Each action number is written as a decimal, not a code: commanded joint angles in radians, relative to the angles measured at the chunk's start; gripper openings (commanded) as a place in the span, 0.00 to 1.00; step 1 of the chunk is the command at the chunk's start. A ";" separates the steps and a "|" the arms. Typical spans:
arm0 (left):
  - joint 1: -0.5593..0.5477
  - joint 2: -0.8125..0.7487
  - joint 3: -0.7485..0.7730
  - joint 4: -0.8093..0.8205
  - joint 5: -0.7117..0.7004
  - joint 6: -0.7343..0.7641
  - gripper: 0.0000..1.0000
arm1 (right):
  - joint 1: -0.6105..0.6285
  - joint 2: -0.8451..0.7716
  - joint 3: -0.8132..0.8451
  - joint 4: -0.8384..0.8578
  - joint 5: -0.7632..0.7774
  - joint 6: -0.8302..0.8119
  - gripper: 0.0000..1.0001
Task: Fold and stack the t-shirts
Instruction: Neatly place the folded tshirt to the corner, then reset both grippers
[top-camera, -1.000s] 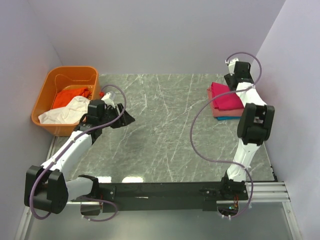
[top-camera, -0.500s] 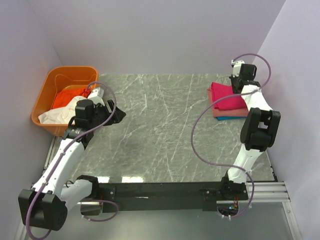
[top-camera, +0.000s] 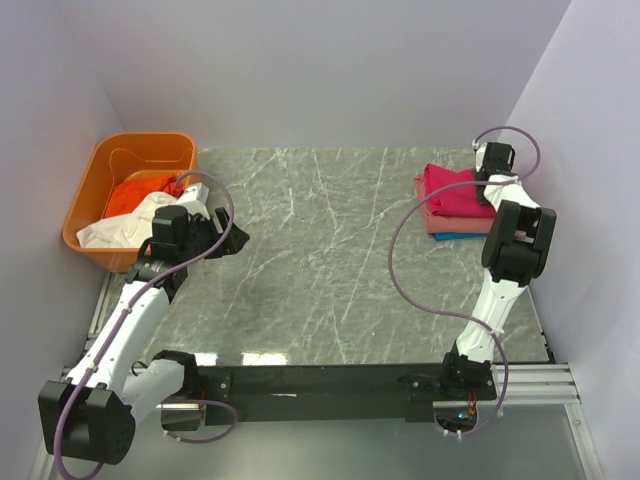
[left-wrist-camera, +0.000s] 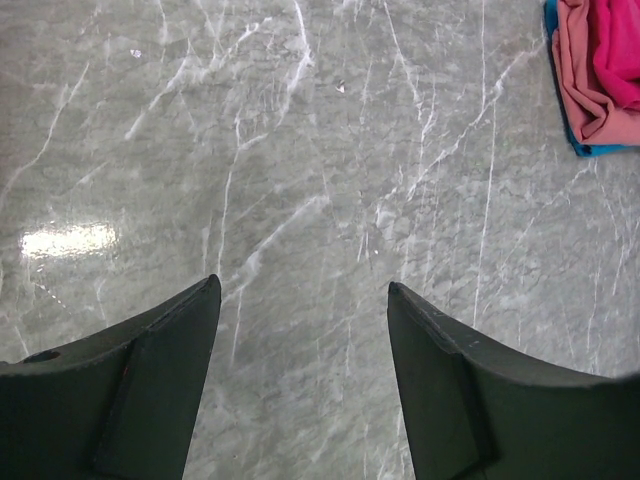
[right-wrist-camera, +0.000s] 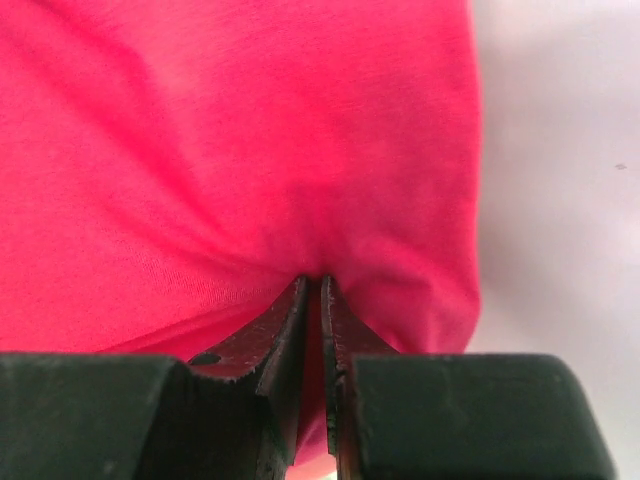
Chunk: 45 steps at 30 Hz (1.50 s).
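Note:
A crimson-pink t-shirt (top-camera: 452, 190) tops a folded stack at the far right of the marble table, over a salmon-pink one (top-camera: 447, 224) and a blue one (top-camera: 465, 237). My right gripper (top-camera: 487, 180) sits at that stack's right edge. In the right wrist view its jaws (right-wrist-camera: 312, 282) are shut on a pinch of the crimson cloth (right-wrist-camera: 250, 150). My left gripper (top-camera: 235, 240) hovers beside the tub, open and empty (left-wrist-camera: 300, 290), over bare marble. An orange t-shirt (top-camera: 135, 192) and a white one (top-camera: 125, 225) lie crumpled in the tub.
The rigid orange tub (top-camera: 85, 215) stands at the far left, partly off the table's edge. Lilac walls close in the back and both sides; the right wall (right-wrist-camera: 560, 150) is close to the stack. The stack (left-wrist-camera: 585, 80) shows far off in the left wrist view.
My right gripper moved to the right edge of the stack and shut on the crimson cloth. My left arm drew back slightly beside the tub, its jaws a little wider.

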 joint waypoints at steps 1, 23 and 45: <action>0.006 -0.006 -0.003 0.015 0.019 0.015 0.73 | -0.032 -0.057 -0.010 0.064 0.026 -0.030 0.17; 0.015 -0.052 0.116 0.006 -0.062 0.044 0.75 | 0.044 -0.585 -0.311 -0.132 -0.720 -0.105 0.40; 0.029 -0.432 -0.037 -0.076 -0.320 0.113 0.99 | 0.047 -1.274 -0.747 -0.017 -0.364 0.533 1.00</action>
